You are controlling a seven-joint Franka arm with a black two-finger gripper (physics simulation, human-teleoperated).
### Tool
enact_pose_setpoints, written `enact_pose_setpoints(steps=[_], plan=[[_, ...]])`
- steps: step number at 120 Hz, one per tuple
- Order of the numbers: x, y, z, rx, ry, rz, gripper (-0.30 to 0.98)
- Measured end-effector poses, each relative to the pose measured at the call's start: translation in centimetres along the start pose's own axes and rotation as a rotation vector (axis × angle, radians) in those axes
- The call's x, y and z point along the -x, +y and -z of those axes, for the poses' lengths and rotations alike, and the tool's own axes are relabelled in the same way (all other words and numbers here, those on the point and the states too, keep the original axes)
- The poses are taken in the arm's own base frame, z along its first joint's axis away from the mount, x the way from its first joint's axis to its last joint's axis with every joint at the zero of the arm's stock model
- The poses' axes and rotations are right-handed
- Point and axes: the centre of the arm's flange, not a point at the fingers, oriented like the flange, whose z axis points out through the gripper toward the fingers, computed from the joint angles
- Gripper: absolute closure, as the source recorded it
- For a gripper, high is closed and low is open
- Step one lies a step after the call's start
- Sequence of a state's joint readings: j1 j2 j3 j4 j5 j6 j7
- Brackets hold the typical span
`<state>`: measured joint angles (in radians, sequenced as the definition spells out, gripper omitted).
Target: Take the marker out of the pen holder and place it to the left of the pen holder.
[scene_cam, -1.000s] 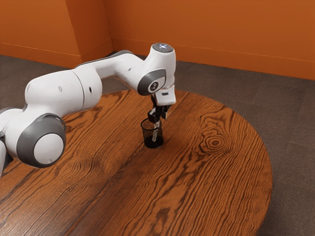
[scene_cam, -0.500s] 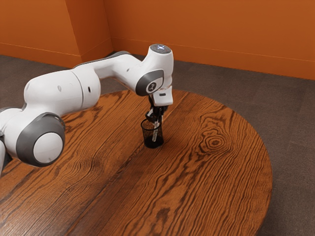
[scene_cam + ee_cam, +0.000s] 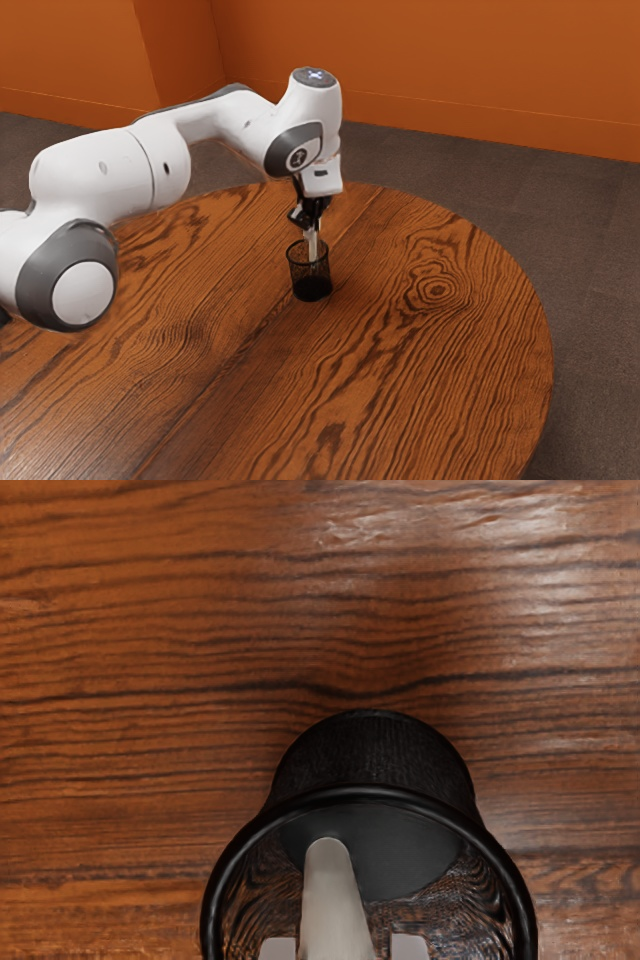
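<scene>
Gripper [image 3: 313,229] grasps marker [image 3: 313,247], both risen; in exterior view, pen holder [image 3: 313,287] at gripper's six o'clock, wall around marker tip.

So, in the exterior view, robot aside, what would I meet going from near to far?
Round brown wooden table's bare near part → black mesh pen holder → dark gray floor → plain orange wall.

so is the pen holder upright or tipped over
Upright: in the exterior view the pen holder stands on its base on the table, its open rim facing up.
</scene>
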<state>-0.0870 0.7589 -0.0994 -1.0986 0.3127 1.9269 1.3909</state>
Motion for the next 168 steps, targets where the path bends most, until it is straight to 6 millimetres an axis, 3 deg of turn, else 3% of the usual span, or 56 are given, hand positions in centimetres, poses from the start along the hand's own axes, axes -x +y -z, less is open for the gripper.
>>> enact_pose_setpoints(steps=[21, 32, 44, 56, 64, 82, 94, 123, 160, 168], plan=[[4.3, 1.8, 9.6, -0.073, -0.031, 0.049, 0.75], [6.6, 2.2, 10.9, -0.076, -0.045, 0.079, 0.75], [9.8, 2.1, 8.6, -0.043, -0.081, 0.117, 0.75], [11.7, 1.6, 4.9, -0.032, -0.160, 0.113, 0.75], [14.3, 1.3, 1.6, -0.031, -0.220, 0.126, 0.75], [19.5, 0.9, -2.8, -0.089, -0.340, 0.141, 0.76], [19.7, 0.4, -5.9, -0.130, -0.400, 0.100, 0.75], [18.3, 0.1, -9.7, -0.183, -0.413, 0.039, 0.75], [17.7, 0.5, -11.4, -0.192, -0.402, 0.027, 0.75], [17.4, 0.6, -11.6, -0.188, -0.399, 0.025, 0.60]])
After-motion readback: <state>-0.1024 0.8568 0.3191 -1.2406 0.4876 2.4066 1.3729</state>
